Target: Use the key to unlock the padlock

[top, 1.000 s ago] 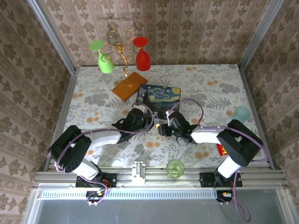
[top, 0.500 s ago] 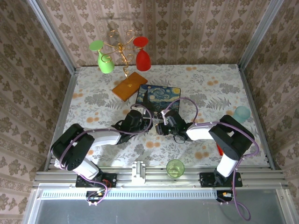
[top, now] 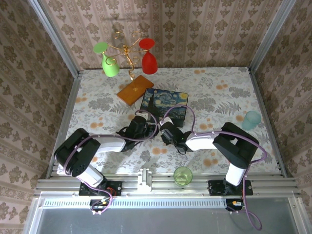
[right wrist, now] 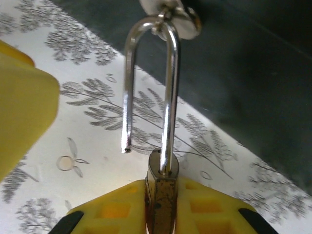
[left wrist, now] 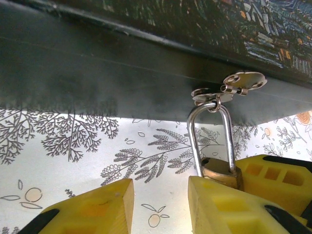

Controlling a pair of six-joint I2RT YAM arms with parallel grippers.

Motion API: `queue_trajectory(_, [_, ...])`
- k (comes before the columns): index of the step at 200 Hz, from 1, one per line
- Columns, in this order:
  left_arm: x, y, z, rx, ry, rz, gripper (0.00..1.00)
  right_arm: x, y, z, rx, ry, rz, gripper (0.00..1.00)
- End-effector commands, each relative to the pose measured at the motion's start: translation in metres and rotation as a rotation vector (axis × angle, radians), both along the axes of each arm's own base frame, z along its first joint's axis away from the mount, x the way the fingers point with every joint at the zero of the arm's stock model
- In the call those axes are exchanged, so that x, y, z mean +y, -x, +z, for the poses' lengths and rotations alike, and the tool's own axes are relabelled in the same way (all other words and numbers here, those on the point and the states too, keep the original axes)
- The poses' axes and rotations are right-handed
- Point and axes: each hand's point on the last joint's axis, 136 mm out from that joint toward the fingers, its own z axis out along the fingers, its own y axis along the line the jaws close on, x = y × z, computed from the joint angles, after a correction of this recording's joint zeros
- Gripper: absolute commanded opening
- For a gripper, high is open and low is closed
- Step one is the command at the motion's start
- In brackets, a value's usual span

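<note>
The tiny brass padlock stands on edge, its body clamped between my right gripper's yellow fingers. Its silver shackle is sprung open: one leg hangs free above the body, while the loop still threads the metal hasp on the dark starry-night box. My left gripper is open just left of the padlock, nothing between its fingers; its right finger is clear of the lock body. In the top view both grippers, left and right, meet at the box's front edge.
A green cup stands near the front rail and a pale blue cup at the right. Behind the box a wire stand on a wooden base carries a green glass and a red glass. Patterned walls close in three sides.
My right arm has swung left, bringing its gripper closer to the left gripper at the box's front. The left arm has barely moved.
</note>
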Motion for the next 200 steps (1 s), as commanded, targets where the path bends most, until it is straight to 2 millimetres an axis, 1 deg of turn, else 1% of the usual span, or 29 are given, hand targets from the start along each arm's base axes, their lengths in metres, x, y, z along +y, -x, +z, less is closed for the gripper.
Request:
queue_trajectory(1, [-0.002, 0.0, -0.002, 0.011, 0.025, 0.0, 0.34, -0.023, -0.004, 0.014, -0.098, 0.197, -0.086, 0.18])
queue_trajectory(13, [-0.003, -0.001, -0.003, 0.008, 0.022, 0.0, 0.34, -0.02, -0.003, 0.019, -0.136, 0.273, -0.079, 0.18])
queue_trajectory(22, [-0.004, -0.001, -0.004, 0.011, 0.02, 0.001, 0.34, -0.018, -0.001, 0.02, -0.153, 0.314, -0.08, 0.18])
queue_trajectory(32, [-0.006, -0.002, -0.003, 0.013, 0.027, 0.001, 0.34, -0.016, 0.0, 0.016, -0.16, 0.342, -0.079, 0.18])
queue_trajectory(57, [-0.006, -0.003, 0.0, 0.013, 0.047, 0.01, 0.34, -0.021, 0.004, 0.006, -0.19, 0.433, -0.106, 0.23])
queue_trajectory(72, [-0.002, -0.001, 0.0, 0.014, 0.043, 0.02, 0.34, -0.019, 0.007, -0.002, -0.166, 0.426, -0.097, 0.24])
queue_trajectory(87, [0.001, 0.001, -0.001, 0.017, 0.036, 0.026, 0.34, -0.016, 0.013, -0.006, -0.135, 0.369, -0.082, 0.25])
queue_trajectory(106, [0.007, 0.003, -0.002, 0.023, 0.03, 0.038, 0.34, -0.012, 0.022, -0.001, -0.128, 0.319, -0.067, 0.32])
queue_trajectory(120, [0.009, 0.004, -0.001, 0.022, 0.032, 0.045, 0.34, -0.007, 0.029, 0.006, -0.127, 0.297, -0.038, 0.41])
queue_trajectory(140, [0.01, 0.006, 0.001, 0.026, 0.033, 0.045, 0.36, 0.001, 0.039, 0.018, -0.097, 0.175, 0.009, 0.52])
queue_trajectory(161, [0.011, 0.007, 0.005, 0.021, 0.035, 0.045, 0.36, 0.003, 0.05, 0.031, -0.046, 0.013, 0.058, 0.57])
queue_trajectory(167, [0.012, 0.007, 0.008, 0.016, 0.036, 0.046, 0.36, 0.003, 0.051, 0.037, -0.036, -0.045, 0.069, 0.59])
queue_trajectory(181, [0.013, 0.008, 0.013, 0.009, 0.034, 0.044, 0.36, 0.0, 0.052, 0.052, 0.006, -0.215, 0.089, 0.62])
queue_trajectory(185, [0.014, 0.008, 0.014, 0.004, 0.032, 0.047, 0.36, -0.003, 0.051, 0.052, 0.03, -0.261, 0.084, 0.64])
queue_trajectory(186, [0.014, 0.008, 0.014, 0.004, 0.03, 0.046, 0.36, -0.002, 0.052, 0.057, 0.027, -0.283, 0.09, 0.64])
queue_trajectory(189, [0.015, 0.008, 0.016, 0.002, 0.028, 0.046, 0.36, -0.005, 0.049, 0.064, 0.03, -0.334, 0.087, 0.66])
queue_trajectory(200, [0.017, 0.008, 0.021, -0.012, 0.021, 0.048, 0.37, -0.014, 0.044, 0.072, 0.073, -0.471, 0.091, 0.69])
